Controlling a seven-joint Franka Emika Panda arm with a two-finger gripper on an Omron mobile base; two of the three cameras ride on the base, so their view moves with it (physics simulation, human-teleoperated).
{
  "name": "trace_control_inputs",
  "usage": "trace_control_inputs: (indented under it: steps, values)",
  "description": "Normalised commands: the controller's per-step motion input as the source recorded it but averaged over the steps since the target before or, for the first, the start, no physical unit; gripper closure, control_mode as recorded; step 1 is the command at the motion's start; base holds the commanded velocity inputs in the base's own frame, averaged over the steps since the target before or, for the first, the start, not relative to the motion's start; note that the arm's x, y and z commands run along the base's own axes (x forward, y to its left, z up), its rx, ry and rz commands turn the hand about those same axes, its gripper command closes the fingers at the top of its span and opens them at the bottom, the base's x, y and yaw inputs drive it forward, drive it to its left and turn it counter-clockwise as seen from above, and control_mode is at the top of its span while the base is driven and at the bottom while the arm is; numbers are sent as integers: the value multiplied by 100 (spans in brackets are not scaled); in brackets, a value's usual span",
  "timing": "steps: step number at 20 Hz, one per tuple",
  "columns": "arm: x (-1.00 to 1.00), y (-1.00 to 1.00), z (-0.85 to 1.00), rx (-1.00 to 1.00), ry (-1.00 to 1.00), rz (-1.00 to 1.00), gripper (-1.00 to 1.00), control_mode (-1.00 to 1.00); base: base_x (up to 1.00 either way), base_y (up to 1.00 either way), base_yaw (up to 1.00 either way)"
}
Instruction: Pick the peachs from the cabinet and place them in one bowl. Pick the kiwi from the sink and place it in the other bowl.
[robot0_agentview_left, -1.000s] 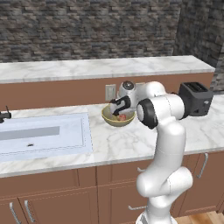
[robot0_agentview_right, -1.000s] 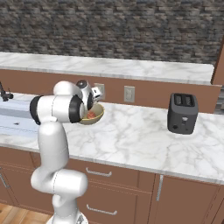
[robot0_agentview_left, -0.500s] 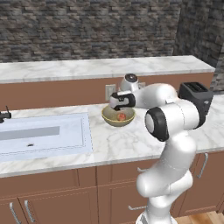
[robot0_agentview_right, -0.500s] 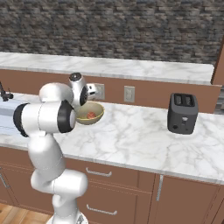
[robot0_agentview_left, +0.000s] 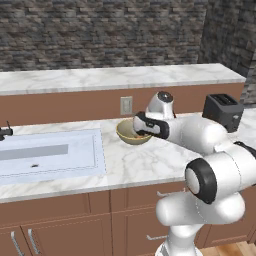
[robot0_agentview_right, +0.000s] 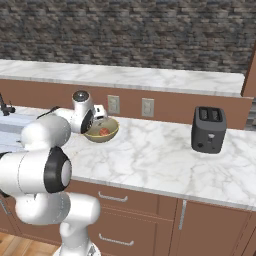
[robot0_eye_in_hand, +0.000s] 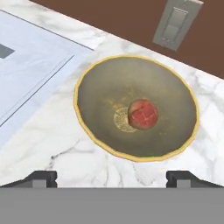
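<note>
The pale-tan bowl (robot0_eye_in_hand: 87, 127) stands on the counter beside the sink (robot0_eye_in_hand: 30, 61), with one red-blushed peach (robot0_eye_in_hand: 143, 113) lying at its bottom. My gripper (robot0_eye_in_hand: 112, 177) hangs above the bowl's near side, open, its two fingertips (robot0_eye_in_hand: 43, 177) far apart and nothing between them. From the base, the bowl (robot0_agentview_left: 131, 135) sits under my hand, and the peach (robot0_agentview_right: 103, 132) shows inside the bowl (robot0_agentview_right: 107, 134). The sink (robot0_agentview_left: 75, 157) lies to the left. The cabinet, the kiwi and the other bowl are out of view.
A black toaster (robot0_agentview_left: 222, 111) (robot0_agentview_right: 208, 129) stands on the counter to the right. Wall outlets (robot0_agentview_right: 113, 104) sit on the brown backsplash behind the bowl. A raised marble ledge (robot0_agentview_left: 115, 77) runs along the back. My own arm reaches over the counter in front of the bowl.
The arm's elbow has swung out toward the front while the hand stays over the bowl. The jaws have stayed wide.
</note>
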Motion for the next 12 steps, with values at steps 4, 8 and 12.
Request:
trace_control_inputs:
  steps: [4, 8, 12]
  values:
    - [-100, 2, 28, 0, 14, 5, -100, -100, 0, 0, 0]
    - [-91, 8, -8, 0, 22, 10, -100, -100, 0, 0, 0]
    - [-95, 4, -28, 0, 20, 9, -100, -100, 0, 0, 0]
